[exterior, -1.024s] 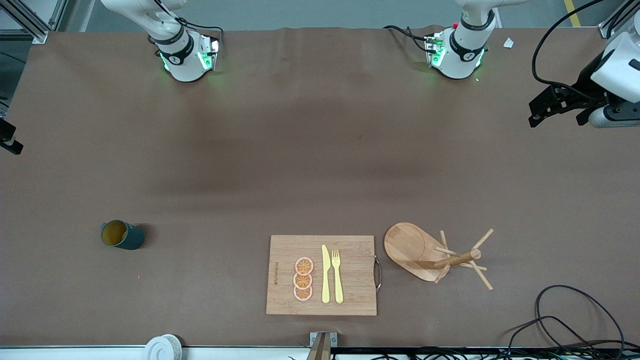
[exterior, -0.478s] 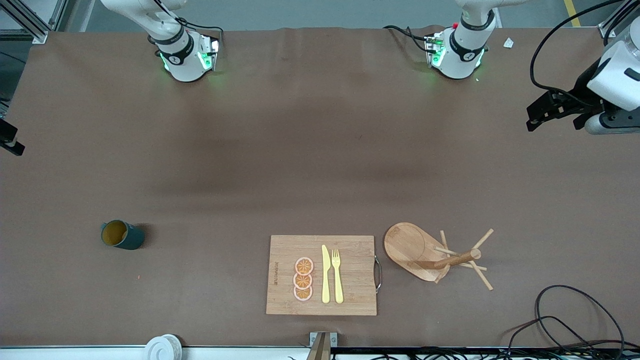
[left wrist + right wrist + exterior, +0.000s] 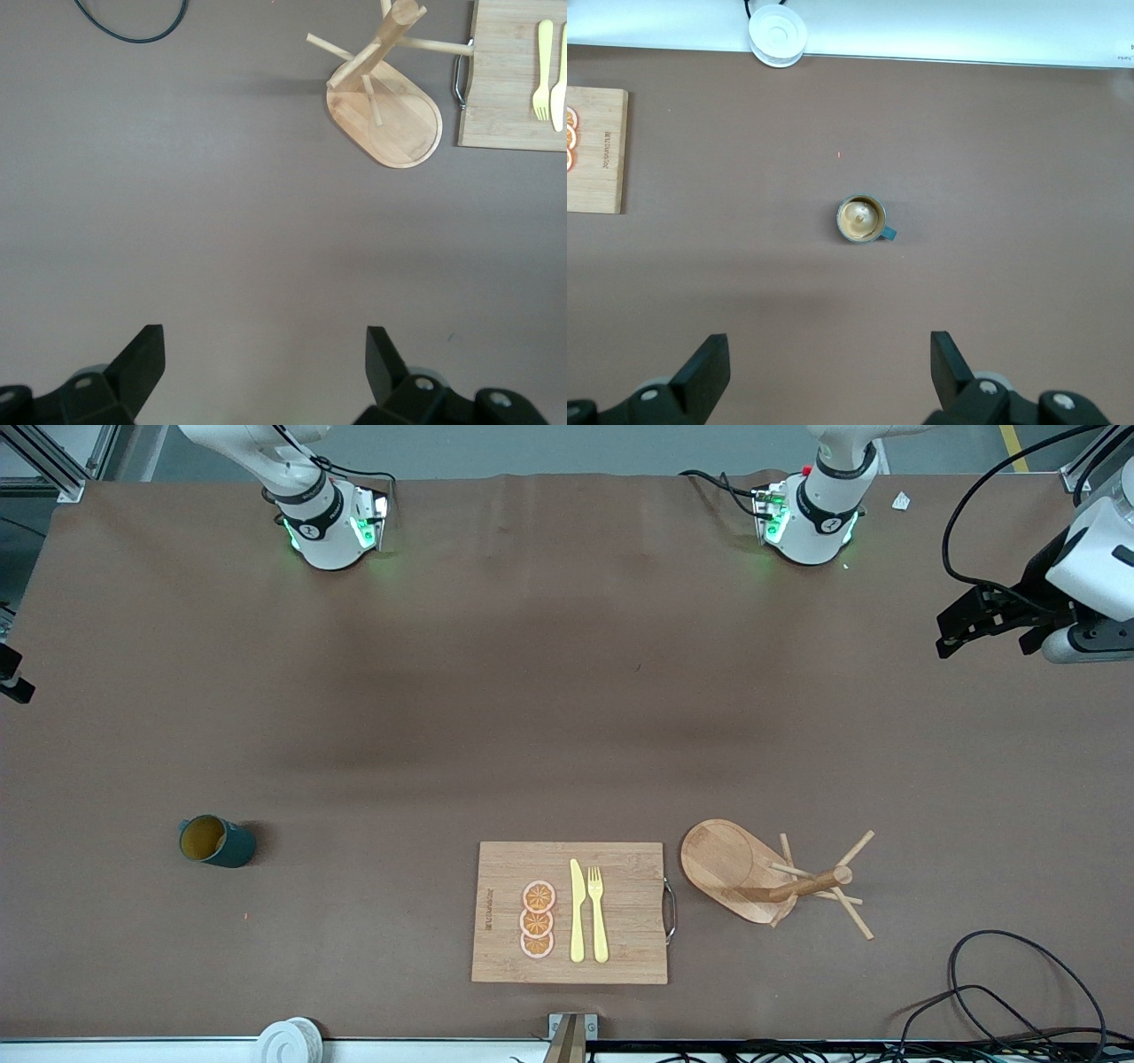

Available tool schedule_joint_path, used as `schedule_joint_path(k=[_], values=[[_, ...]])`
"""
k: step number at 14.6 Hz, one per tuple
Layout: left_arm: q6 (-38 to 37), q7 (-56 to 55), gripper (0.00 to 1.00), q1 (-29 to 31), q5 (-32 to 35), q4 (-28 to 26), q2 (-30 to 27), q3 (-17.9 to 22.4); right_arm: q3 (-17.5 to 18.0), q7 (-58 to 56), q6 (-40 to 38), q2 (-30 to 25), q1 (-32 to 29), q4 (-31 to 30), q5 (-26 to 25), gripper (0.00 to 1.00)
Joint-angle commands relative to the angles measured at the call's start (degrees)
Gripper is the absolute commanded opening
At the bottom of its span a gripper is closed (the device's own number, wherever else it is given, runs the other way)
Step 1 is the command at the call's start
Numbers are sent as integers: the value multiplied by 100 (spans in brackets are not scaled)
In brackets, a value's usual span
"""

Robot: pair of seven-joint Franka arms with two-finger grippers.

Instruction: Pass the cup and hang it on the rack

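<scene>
Nearest on the desk [image 3: 567, 717], the cutting board [image 3: 620, 948] lies beside the rack [image 3: 762, 877], which is toward the left arm's end. The cup [image 3: 217, 841] stands upright toward the right arm's end. Left claw [image 3: 264, 363] and right claw [image 3: 829, 367] hover wide, empty.

A wooden cutting board [image 3: 570, 912] lies on the brown tabletop [image 3: 549, 717], carrying three orange slices [image 3: 537, 919], a yellow knife [image 3: 577, 911] and a yellow fork [image 3: 598, 914]. A white roll [image 3: 288, 1040] sits at the tabletop's edge nearest the front camera, and a black cable [image 3: 1019, 992] loops toward the left arm's end.
</scene>
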Motion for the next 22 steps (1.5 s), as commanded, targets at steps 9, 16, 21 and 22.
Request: schedule_joint_path(k=[9, 16, 21, 22], values=[[-61, 82, 100, 76, -104, 46, -106, -8, 60, 9, -62, 168, -5, 96, -11, 100], [-123, 91, 100, 76, -104, 29, -133, -35, 69, 17, -36, 194, -5, 61, 50, 100], [-123, 91, 100, 85, -104, 46, -124, -26, 60, 52, 401, 1344, 259, 8, 32, 100], [-123, 91, 100, 85, -104, 63, -115, -26, 60, 44, 552, 1563, 216, -44, 50, 100]])
